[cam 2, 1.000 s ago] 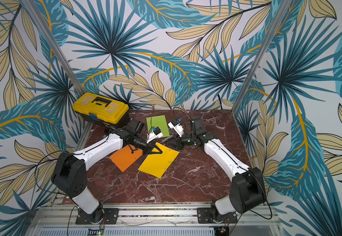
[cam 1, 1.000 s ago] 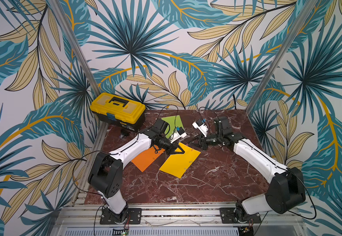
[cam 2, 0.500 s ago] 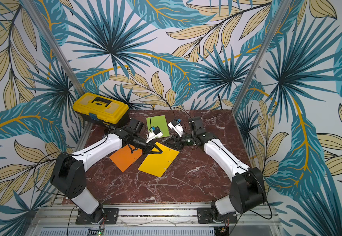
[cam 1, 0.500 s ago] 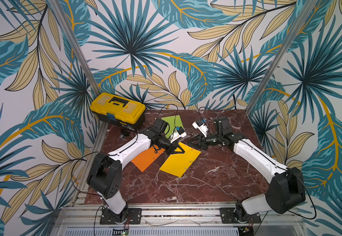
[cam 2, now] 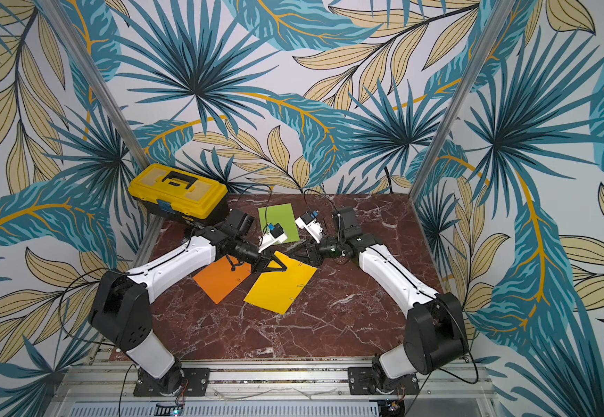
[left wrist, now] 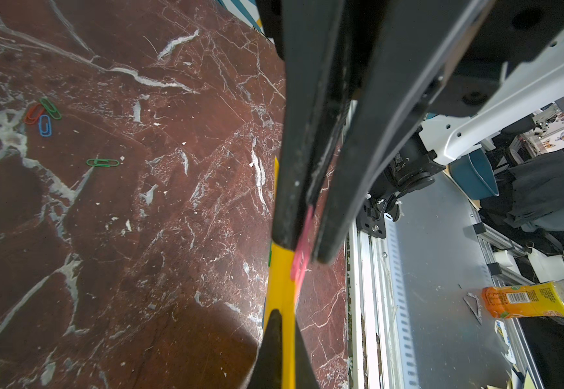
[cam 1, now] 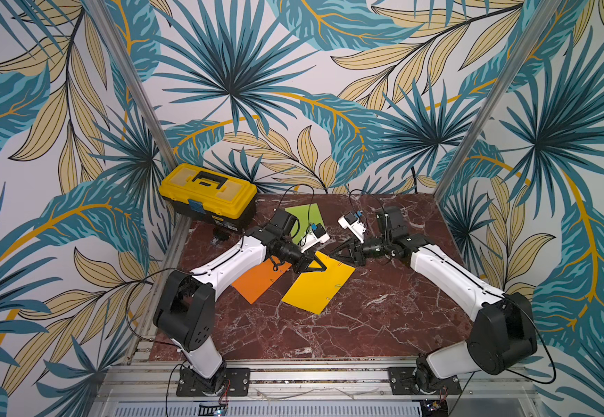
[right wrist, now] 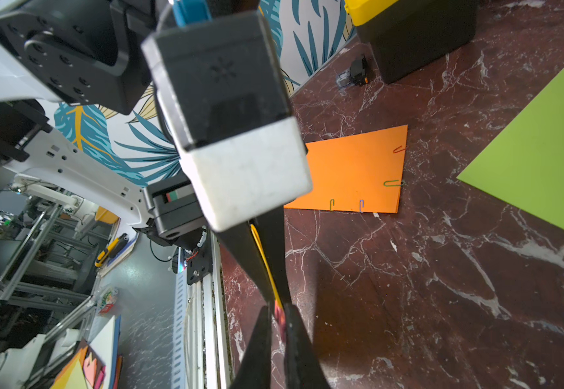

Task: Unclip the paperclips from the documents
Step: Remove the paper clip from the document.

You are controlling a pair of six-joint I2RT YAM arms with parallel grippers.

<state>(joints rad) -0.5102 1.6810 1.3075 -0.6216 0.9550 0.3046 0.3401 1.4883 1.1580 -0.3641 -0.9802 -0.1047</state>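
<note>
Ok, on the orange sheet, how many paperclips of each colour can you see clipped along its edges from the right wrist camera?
red paperclip: 1
green paperclips: 2
bluish-purple paperclip: 1
Total: 4 on the orange sheet; part of the sheet is hidden in this view.

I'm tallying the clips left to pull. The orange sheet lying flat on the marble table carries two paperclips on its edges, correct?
Not quite. The orange sheet does lie flat on the marble table, but it carries four paperclips, not two. The right wrist view shows them: reddish, green, green and bluish.
</note>
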